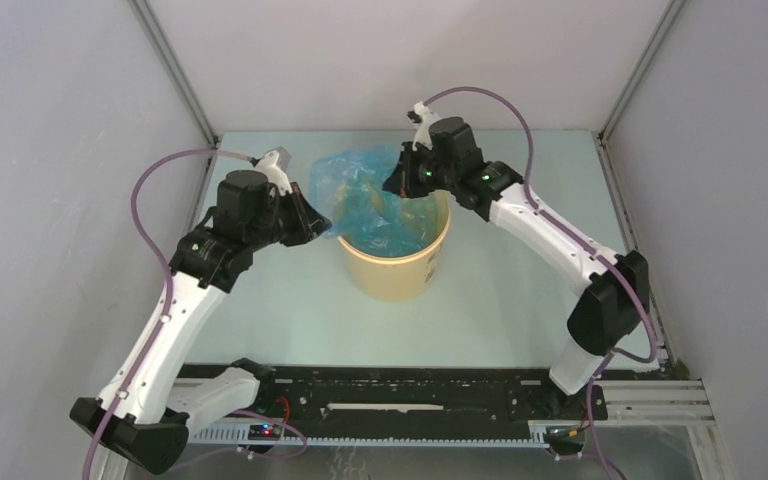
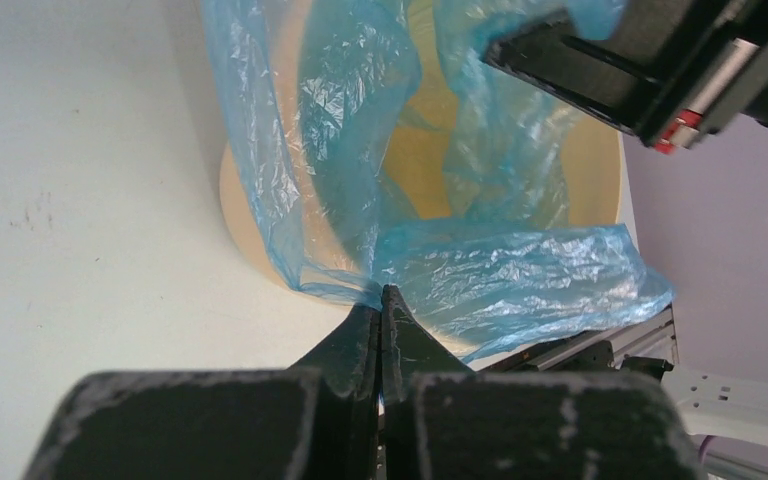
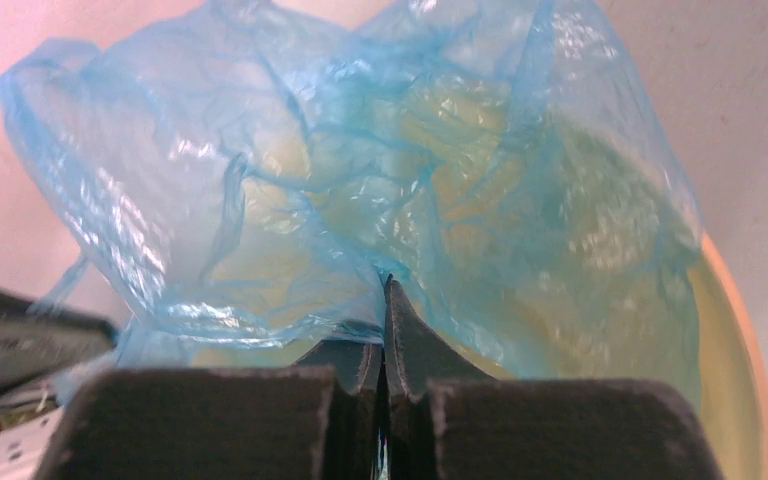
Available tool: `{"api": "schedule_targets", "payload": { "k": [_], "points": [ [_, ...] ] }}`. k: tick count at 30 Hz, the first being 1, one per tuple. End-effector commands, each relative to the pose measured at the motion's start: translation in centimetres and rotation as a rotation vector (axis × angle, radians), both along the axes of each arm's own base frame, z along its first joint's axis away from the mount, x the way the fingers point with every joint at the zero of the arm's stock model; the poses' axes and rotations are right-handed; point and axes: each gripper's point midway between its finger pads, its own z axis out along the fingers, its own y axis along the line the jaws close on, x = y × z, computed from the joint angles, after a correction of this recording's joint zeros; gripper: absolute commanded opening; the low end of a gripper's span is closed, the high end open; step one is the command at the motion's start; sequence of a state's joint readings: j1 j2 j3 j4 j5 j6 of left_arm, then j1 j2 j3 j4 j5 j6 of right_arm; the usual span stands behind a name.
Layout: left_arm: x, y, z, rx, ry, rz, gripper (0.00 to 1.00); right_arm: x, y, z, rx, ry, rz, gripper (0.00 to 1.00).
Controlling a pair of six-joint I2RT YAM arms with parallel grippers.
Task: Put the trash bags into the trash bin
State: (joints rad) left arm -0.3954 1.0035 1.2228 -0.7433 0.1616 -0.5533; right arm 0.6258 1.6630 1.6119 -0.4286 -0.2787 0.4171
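So the left gripper is clamped on the trash bag edge right at its tips, the right gripper pinches the opposite edge likewise, I'd guess to hold it spread between them as it sags into the trash bin.

A pale green table sits between plain grey-white walls on three sides. Thin metal posts rise at the back corners; a black rail lines the near edge.
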Motion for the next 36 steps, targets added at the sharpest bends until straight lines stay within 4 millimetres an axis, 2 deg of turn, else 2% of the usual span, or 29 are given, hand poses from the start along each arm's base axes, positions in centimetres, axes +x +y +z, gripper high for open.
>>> {"api": "schedule_targets", "payload": {
  "k": [1, 7, 11, 14, 16, 20, 22, 24, 28, 32, 36],
  "points": [
    [-0.1, -0.7, -0.6, -0.011, 0.028, -0.023, 0.0, 3.3, 2.9, 2.6, 0.072, -0.166, -0.077, 0.0],
    [0.4, -0.9, -0.8, -0.005, 0.044, -0.022, 0.0, 4.2, 5.9, -2.9, 0.032, -0.12, -0.112, 0.0],
    [0.9, -1.3, -1.6, -0.001, 0.081, -0.025, 0.0, 4.4, 7.5, -7.0, -0.071, -0.077, -0.126, 0.0],
    [1.0, -1.1, -1.7, 0.006, 0.079, -0.013, 0.0, 3.6, 6.5, -10.8, -0.153, -0.034, -0.155, 0.0],
    [1.1, -0.7, -1.3, 0.021, 0.058, 0.003, 0.0, 2.7, 5.1, -12.8, -0.188, -0.008, -0.169, 0.0],
    [1.7, 1.0, -0.3, 0.107, 0.011, 0.042, 0.0, 0.9, 2.4, -14.4, -0.243, 0.065, -0.166, 0.0],
    [2.0, 1.7, 0.1, 0.142, -0.007, 0.066, 0.0, 0.1, 1.6, -14.1, -0.254, 0.1, -0.146, 0.0],
    [2.4, 2.1, 0.6, 0.154, -0.023, 0.089, 0.0, -0.9, 1.2, -13.0, -0.245, 0.126, -0.105, 0.0],
    [3.0, 2.9, 2.1, 0.153, -0.074, 0.142, 0.0, -2.2, 0.7, -8.3, -0.211, 0.133, -0.027, 0.0],
    [3.2, 3.5, 2.9, 0.161, -0.113, 0.168, 0.0, -4.2, -0.3, -3.9, -0.148, 0.228, 0.088, 0.0],
    [3.7, 3.8, 2.9, 0.182, -0.123, 0.18, 0.0, -7.2, -1.3, -1.6, -0.024, 0.354, 0.239, 0.0]
  ]
}}
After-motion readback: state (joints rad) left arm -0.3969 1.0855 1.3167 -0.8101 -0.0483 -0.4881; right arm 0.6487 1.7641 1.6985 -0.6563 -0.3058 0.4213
